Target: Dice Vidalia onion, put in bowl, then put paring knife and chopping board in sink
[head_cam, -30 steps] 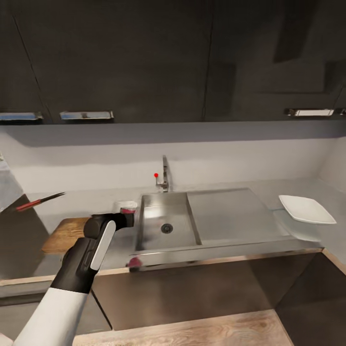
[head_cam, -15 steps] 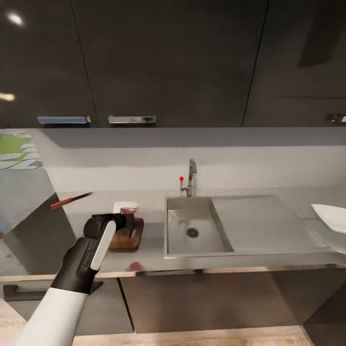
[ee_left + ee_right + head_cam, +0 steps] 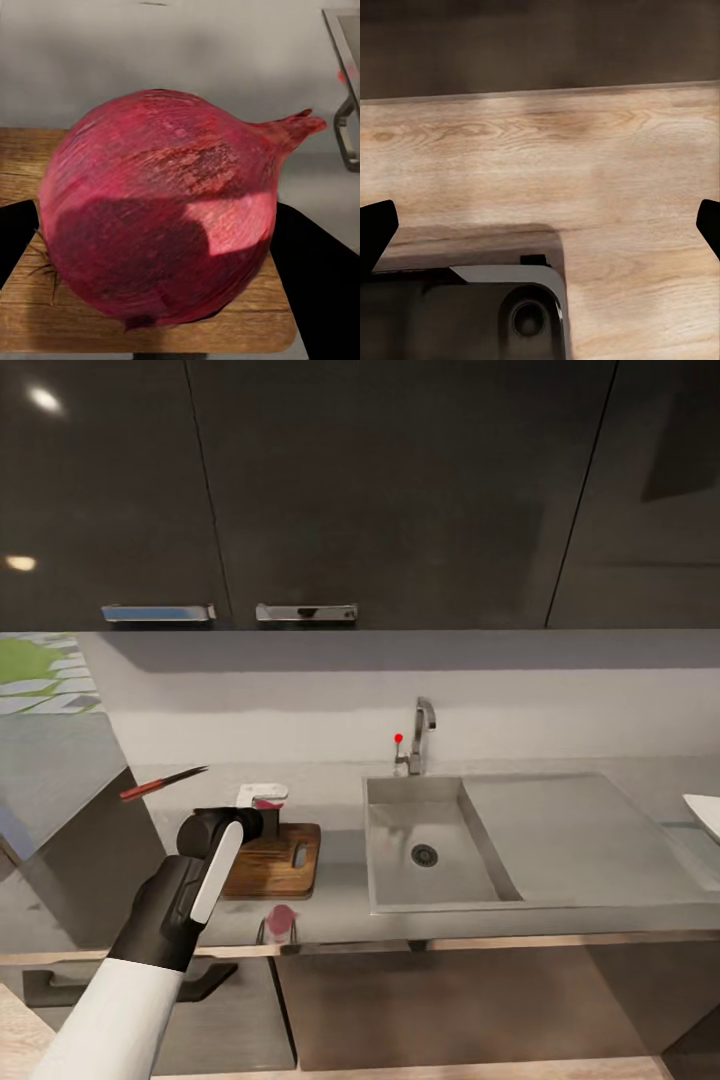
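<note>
In the left wrist view the pinkish-red Vidalia onion (image 3: 165, 210) sits between my black fingers (image 3: 319, 281), with the brown chopping board (image 3: 52, 319) just beneath it. From the head view my left gripper (image 3: 263, 801) is shut on the onion (image 3: 268, 804) over the far left corner of the chopping board (image 3: 280, 860). The red-handled paring knife (image 3: 162, 783) lies on the grey countertop (image 3: 330, 900) left of the board. The steel sink (image 3: 430, 850) is to the board's right. A white bowl (image 3: 706, 815) shows at the right edge. My right gripper (image 3: 540, 225) is open over wooden floor.
A chrome tap (image 3: 421, 733) with a red knob stands behind the sink, and a flat drainboard (image 3: 580, 840) lies right of the basin. Dark wall cabinets (image 3: 400, 490) hang above the counter. A grey block (image 3: 60, 800) juts out at the counter's left end.
The head view has swung left, so sink and bowl slid right in the picture and the board came into fuller view. My left gripper has kept the onion.
</note>
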